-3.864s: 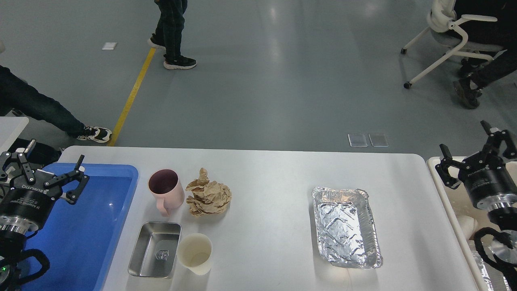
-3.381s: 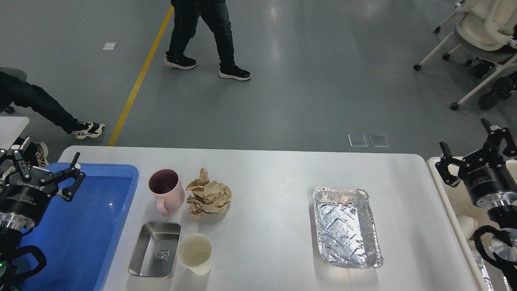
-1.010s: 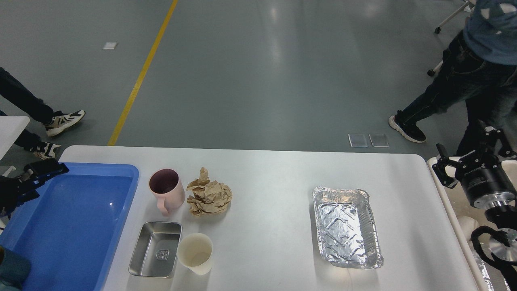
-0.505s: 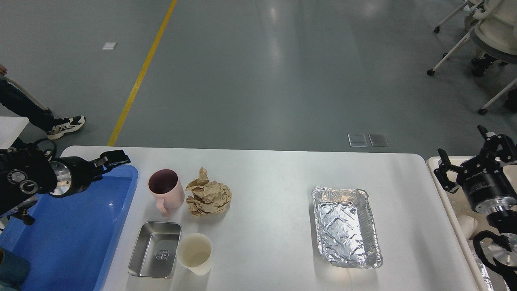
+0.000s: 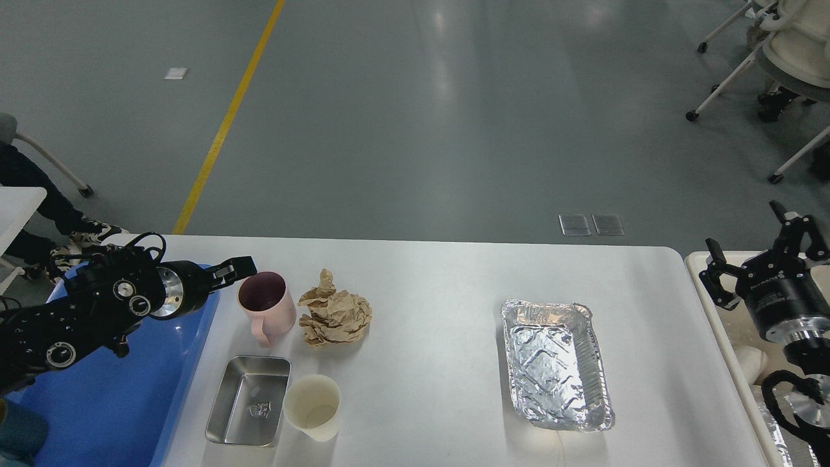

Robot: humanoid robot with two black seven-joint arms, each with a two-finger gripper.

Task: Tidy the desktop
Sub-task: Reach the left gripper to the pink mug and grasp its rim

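Head view:

- Desktop [image 5: 428, 272]: white, rounded corners, spanning the lower part of the view; a grey floor with a yellow line [image 5: 227, 120] lies beyond it.
- Blue tray [image 5: 130, 389]: at the desktop's left end, partly covered by our left arm.
- Pink mug [image 5: 266, 310]: upright, handle toward us; crumpled brown paper [image 5: 335, 312] just beside it on the right.
- Steel rectangular pan [image 5: 249, 400]: near the front edge; a cream paper cup [image 5: 314, 407] upright, just beside its right side.
- Foil tray [image 5: 556, 363]: right of centre, well apart from the other items.
- Cream bin [image 5: 726, 324]: past the desktop's right end, under our right arm.
- Office chair [image 5: 765, 58]: top right, on the floor.
- Left gripper [image 5: 235, 268]: seen side-on, its fingers not told apart, so we cannot tell how far open; tip just beside the mug's rim, contact unclear.
- Left arm: reaches rightward across the blue tray, nearly level.
- Right gripper [image 5: 758, 254]: fingers spread wide, holding nothing, pointing away from us above the bin.
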